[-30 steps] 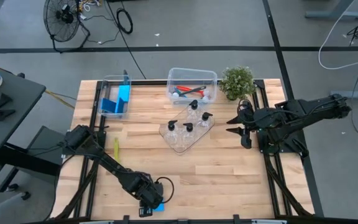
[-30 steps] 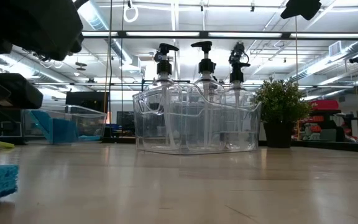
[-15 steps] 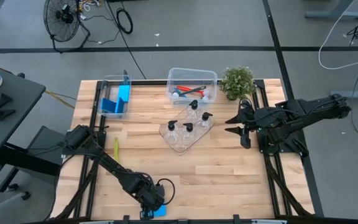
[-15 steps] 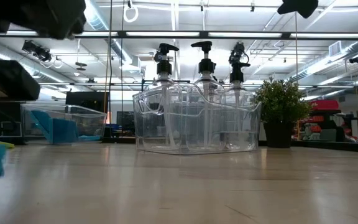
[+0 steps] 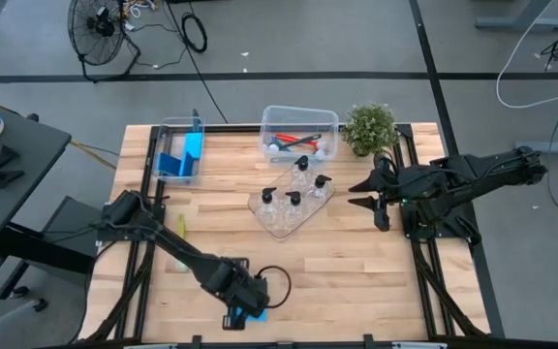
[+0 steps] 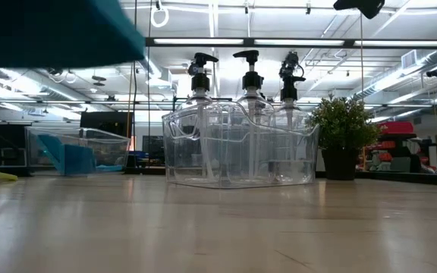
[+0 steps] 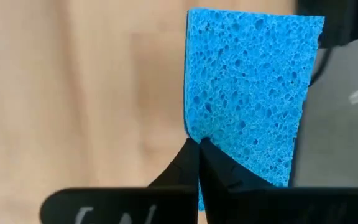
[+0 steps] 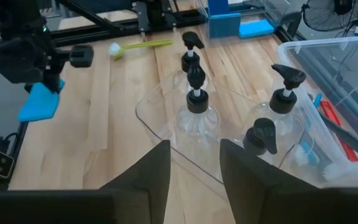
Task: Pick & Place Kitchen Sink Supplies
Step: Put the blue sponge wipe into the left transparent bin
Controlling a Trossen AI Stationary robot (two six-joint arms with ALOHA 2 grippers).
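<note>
Pinching a blue sponge [image 5: 256, 312] between closed fingers, the left gripper [image 5: 243, 306] sits at the lower centre of the high view, near the table's [image 5: 356, 271] front edge. The right gripper [image 5: 368, 194], fingers parted and empty, waits at centre right beside the clear tray [image 5: 284, 221] of pump bottles [image 5: 294, 204].

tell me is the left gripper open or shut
Shut on the sponge: in the left wrist view the left gripper has its fingers pinched together on the sponge's edge.
</note>
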